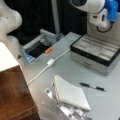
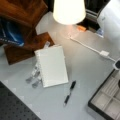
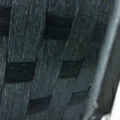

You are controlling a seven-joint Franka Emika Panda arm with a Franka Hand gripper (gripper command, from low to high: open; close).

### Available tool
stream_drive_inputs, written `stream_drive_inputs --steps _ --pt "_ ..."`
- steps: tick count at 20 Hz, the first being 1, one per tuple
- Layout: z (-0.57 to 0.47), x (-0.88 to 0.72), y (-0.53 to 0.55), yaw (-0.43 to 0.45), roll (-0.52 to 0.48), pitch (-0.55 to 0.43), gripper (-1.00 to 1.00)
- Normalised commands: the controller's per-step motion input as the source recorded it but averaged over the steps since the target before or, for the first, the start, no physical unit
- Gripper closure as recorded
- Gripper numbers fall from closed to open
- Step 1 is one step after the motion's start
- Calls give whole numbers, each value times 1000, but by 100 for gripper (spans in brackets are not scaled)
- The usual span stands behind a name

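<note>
The compartment tray rests open-topped on the bench, at 3 o'clock from the notebook; the pen lies between. The gripper is in view in a front picture, but its fingers' state cannot be told.

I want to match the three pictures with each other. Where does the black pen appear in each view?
In a front view: the black pen lies on the grey table, at lower right, to the right of the white notebook.
In a front view: the pen lies at bottom centre, right of the notebook.
Wrist view: the pen is not in it; only dark woven material shows.
Shared landmark: the white notebook. The gripper shows at the top right of the first front view.
</note>
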Motion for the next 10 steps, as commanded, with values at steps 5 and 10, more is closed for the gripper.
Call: stream_drive_inputs --steps 5,10 --pt "65 35 210 -127 -35 65 -100" --pt "85 19 46 -68 -65 76 -100"
